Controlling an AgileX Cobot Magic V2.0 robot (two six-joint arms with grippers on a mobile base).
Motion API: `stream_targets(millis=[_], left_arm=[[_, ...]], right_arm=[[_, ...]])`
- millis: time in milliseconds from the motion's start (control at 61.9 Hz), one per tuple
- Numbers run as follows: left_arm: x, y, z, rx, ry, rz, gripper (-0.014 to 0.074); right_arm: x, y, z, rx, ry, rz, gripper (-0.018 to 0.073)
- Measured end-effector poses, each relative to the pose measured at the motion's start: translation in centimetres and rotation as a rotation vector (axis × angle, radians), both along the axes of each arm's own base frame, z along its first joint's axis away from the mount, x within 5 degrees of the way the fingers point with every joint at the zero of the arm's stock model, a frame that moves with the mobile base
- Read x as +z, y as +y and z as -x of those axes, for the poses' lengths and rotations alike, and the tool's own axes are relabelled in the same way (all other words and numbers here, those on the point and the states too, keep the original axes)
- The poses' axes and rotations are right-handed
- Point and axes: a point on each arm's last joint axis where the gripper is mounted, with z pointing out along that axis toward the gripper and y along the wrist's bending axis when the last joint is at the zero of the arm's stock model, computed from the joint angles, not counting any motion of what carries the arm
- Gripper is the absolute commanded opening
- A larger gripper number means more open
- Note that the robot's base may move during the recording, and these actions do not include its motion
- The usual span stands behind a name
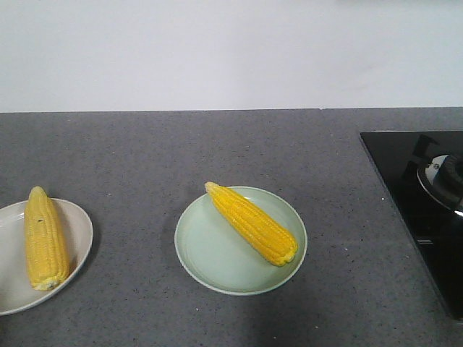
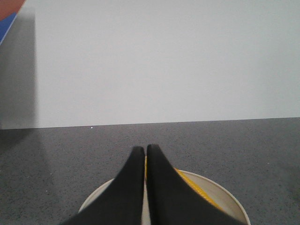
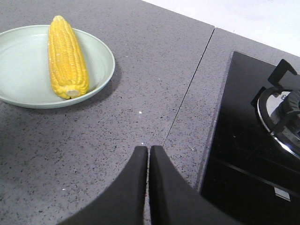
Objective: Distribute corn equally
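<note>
corn (image 1: 253, 223) unlabelled on green plate (image 1: 217, 269)

Grey speckled countertop (image 1: 217, 144) runs to a white wall at the back. Pale green plate (image 1: 217, 267) sits near centre, holding one corn cob (image 1: 252, 222) laid diagonally, pointed tip toward the wall and left. Left of the green plate, well apart, a white plate (image 1: 76, 238) cut by the frame edge holds a second corn cob (image 1: 45, 238), tip toward the wall. Right of the green plate: black glass cooktop (image 1: 405, 188) with a burner (image 1: 443, 177).
</note>
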Motion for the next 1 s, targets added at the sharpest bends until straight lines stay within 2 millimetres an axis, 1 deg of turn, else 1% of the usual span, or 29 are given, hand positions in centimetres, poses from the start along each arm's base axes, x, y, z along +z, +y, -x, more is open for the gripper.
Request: stream_targets(millis=[145,291,388,452,565,662,759,904,920,1001], left_arm=[[0.0,0.0,0.0,0.000,0.000,0.000,-0.0006],[0.0,0.0,0.0,0.000,0.000,0.000,-0.0006],[0.0,0.0,0.0,0.000,0.000,0.000,-0.0006],[0.0,0.0,0.0,0.000,0.000,0.000,-0.0006],[0.0,0.0,0.0,0.000,0.000,0.000,-0.0006],[0.0,0.0,0.0,0.000,0.000,0.000,-0.0006],[0.0,0.0,0.0,0.000,0.000,0.000,-0.0006],[0.0,0.0,0.0,0.000,0.000,0.000,-0.0006],[0.0,0.0,0.0,0.000,0.000,0.000,-0.0006],[0.0,0.0,0.0,0.000,0.000,0.000,-0.0006]], right_arm=[[0.2,-0.2,-0.1,-0.038,-0.019,-0.010,-0.0005],[0.4,-0.7,-0.3,-0.141,-0.042,-0.033,-0.0005],[0.2,-1.1,0.0,-0.199,-0.065,-0.041,-0.0005],[-0.3,-1.3,0.2,-0.227,-0.076,-0.047,-0.0005],[-1.9,-1.5,0.7,-0.263,-0.096,-0.074,-0.0005],[-3.7,-1.5,0.8,-0.282,-0.108,-0.111,-0.0005],[-5.9,-1.5,0.7,-0.291,-0.113,-0.150,-0.0005],[-8.5,-1.3,0.3,-0.298,-0.151,-0.224,-0.0005],[-9.0,-1.3,0.3,-0.298,-0.147,-0.229,-0.0005],[-9.9,-1.2,0.1,-0.296,-0.176,-0.265,-0.0005]])
